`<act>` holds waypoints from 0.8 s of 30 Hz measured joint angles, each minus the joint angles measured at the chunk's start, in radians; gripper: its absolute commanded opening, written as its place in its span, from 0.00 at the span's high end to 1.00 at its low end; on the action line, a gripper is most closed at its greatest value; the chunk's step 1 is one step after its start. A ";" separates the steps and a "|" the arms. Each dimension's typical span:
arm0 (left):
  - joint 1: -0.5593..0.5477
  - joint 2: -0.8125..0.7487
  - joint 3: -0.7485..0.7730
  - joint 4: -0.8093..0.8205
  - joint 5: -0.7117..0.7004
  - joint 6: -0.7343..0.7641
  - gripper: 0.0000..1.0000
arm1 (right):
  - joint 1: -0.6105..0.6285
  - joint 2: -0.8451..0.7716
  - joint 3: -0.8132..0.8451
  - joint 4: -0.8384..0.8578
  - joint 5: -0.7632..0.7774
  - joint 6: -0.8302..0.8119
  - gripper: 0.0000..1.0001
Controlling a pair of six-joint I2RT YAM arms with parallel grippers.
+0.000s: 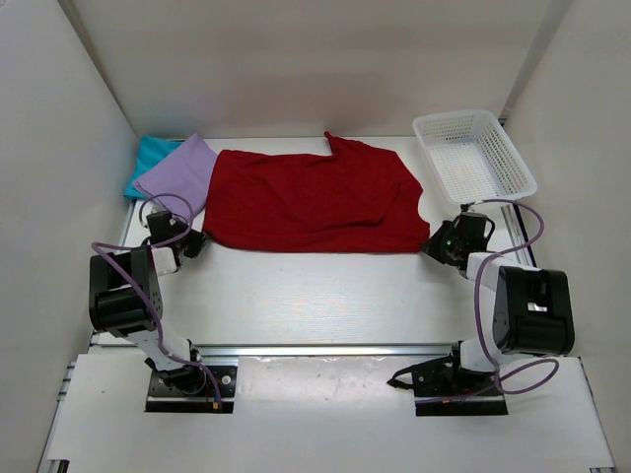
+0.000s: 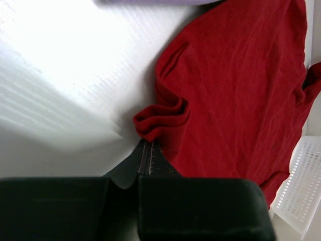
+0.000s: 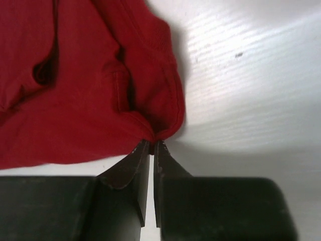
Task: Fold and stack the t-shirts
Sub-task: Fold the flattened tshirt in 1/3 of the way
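Note:
A dark red t-shirt [image 1: 315,202] lies spread across the back half of the table. My left gripper [image 1: 197,239] is shut on its near left corner, where the cloth bunches at the fingertips [image 2: 146,143]. The shirt's near right corner is pinched the same way in my right gripper [image 1: 434,246], with the hem puckered at its tips [image 3: 153,142]. A light lavender t-shirt [image 1: 179,175] lies folded at the back left on top of a teal t-shirt [image 1: 150,158]; the red shirt's left edge overlaps the lavender one.
A white plastic mesh basket [image 1: 473,156] stands at the back right, close to the red shirt's right edge and seen at the edge of the left wrist view [image 2: 303,186]. White walls enclose the table on three sides.

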 measured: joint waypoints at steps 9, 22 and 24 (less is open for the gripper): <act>0.003 -0.071 -0.034 -0.036 -0.001 0.021 1.00 | -0.007 -0.140 -0.059 -0.023 0.016 0.022 1.00; 0.201 -0.610 -0.287 -0.399 0.137 0.208 1.00 | -0.189 -0.827 -0.227 -0.463 -0.045 0.095 1.00; 0.183 -0.673 -0.286 -0.479 0.119 0.248 1.00 | -0.173 -0.872 -0.177 -0.529 -0.037 0.083 1.00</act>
